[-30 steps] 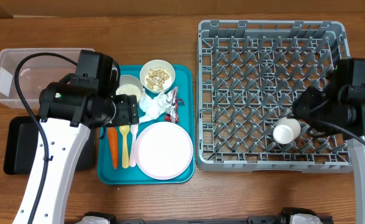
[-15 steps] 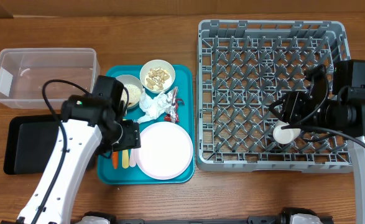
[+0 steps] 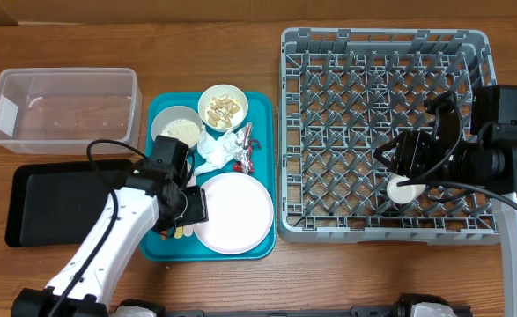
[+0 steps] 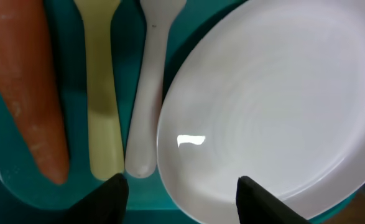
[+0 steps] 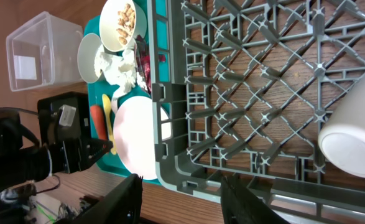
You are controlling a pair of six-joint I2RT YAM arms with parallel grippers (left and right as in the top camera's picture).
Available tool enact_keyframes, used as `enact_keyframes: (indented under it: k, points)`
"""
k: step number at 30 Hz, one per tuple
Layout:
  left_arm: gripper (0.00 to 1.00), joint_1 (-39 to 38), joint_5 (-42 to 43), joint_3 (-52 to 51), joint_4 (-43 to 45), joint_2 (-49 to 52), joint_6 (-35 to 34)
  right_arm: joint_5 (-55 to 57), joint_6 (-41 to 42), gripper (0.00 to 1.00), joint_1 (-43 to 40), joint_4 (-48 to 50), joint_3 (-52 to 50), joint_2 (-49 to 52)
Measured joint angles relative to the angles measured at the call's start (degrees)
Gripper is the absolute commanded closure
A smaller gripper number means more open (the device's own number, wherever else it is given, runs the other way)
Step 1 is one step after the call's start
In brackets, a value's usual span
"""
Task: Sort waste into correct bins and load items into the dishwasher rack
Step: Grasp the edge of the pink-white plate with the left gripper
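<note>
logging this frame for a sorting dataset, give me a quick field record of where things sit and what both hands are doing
left hand: open, low over the plate edge, holding nothing
right hand: open, above the rack, beside the cup, not gripping it
cup: inside the rack
teal tray: plate, carrot, yellow cutlery, white cutlery, rice bowl, nut bowl, napkin, wrapper
clear tub, black tray: left of the teal tray

Teal tray [image 3: 262,123] on wood tbl [image 3: 240,291]
</note>
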Motion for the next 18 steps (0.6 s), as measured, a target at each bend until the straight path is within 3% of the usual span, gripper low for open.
enact_keyframes:
  k: [18]
  points:
    - [0.59, 0.00, -0.04, -7.30, 12.24, 0.00, -0.57, -0.11, -0.17, 0.55, 0.00, 0.02, 0.00, 0.00]
